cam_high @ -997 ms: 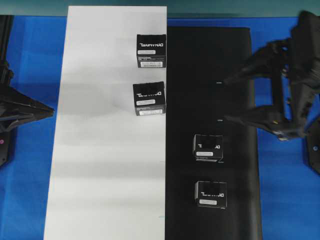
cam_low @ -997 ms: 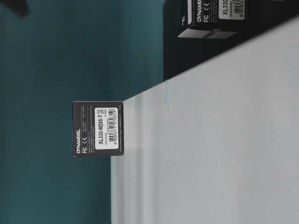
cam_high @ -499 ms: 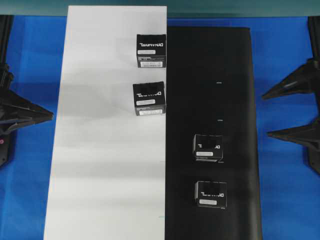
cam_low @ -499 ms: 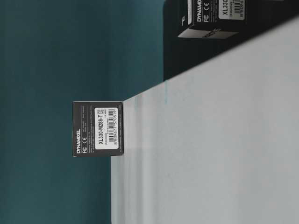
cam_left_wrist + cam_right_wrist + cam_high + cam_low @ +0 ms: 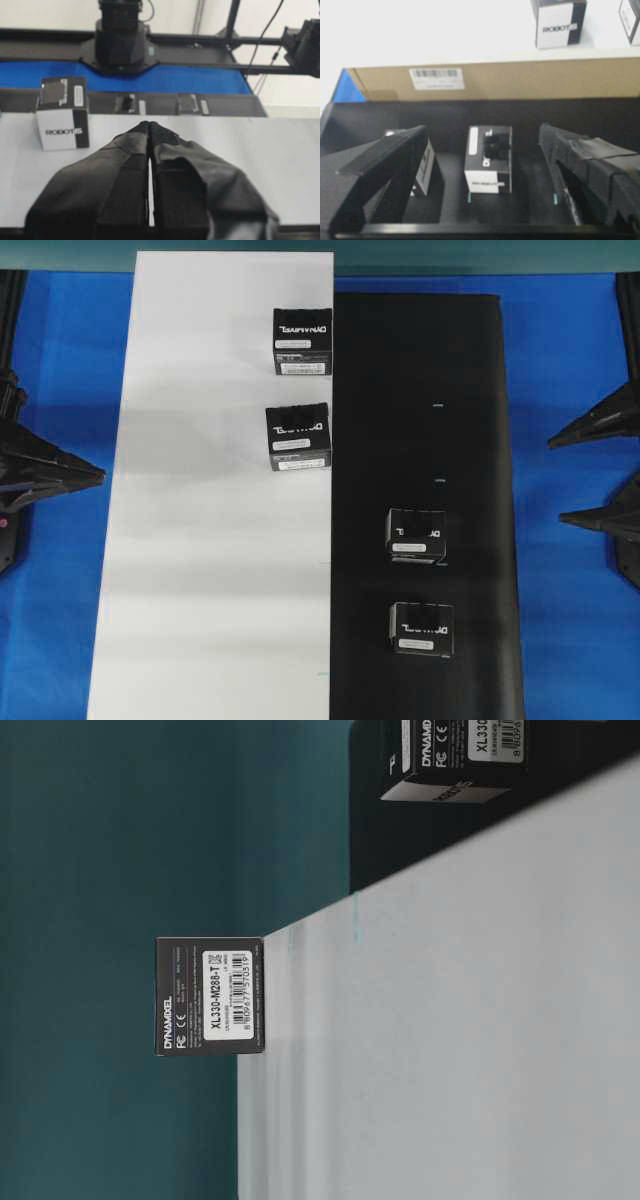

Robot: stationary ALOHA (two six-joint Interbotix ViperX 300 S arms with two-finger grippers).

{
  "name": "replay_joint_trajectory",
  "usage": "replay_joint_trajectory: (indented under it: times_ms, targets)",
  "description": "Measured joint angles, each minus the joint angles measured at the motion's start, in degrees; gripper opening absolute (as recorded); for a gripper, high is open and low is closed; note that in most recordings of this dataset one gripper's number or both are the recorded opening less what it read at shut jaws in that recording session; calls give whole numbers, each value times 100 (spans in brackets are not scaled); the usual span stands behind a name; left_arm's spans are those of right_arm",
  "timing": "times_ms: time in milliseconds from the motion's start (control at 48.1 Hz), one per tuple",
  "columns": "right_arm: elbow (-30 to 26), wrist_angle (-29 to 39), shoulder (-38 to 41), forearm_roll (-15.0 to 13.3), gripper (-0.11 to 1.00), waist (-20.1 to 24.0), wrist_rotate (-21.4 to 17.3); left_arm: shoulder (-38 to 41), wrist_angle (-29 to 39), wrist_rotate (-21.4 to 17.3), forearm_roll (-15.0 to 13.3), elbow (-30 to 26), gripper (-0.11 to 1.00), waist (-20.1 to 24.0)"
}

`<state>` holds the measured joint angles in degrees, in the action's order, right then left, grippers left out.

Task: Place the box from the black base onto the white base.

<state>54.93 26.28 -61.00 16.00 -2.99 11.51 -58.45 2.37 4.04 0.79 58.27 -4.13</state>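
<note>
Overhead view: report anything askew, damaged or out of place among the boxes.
Nothing is damaged or toppled. The second box on the white base sits slightly rotated against the white base edge; the other three look square, two of them on the black base.

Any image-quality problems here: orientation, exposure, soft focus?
Table-level view: turned sideways, box label reads vertically, sharp. Right wrist view: white base blown out, picture soft. Overhead view: faint grey bands across the white base, lettering on the boxes upside down.

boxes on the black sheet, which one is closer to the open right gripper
The upper box of the two on the black sheet: it lies nearly level with the right gripper, while the other box lies further toward the bottom edge.
</note>
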Motion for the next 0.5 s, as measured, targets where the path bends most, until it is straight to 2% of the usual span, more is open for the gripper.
replay_joint_trajectory:
  times_ms: [499]
  targets:
    - [202, -9, -422, -9, 99, 0, -9, 132, 0, 0, 0, 0, -1, 0]
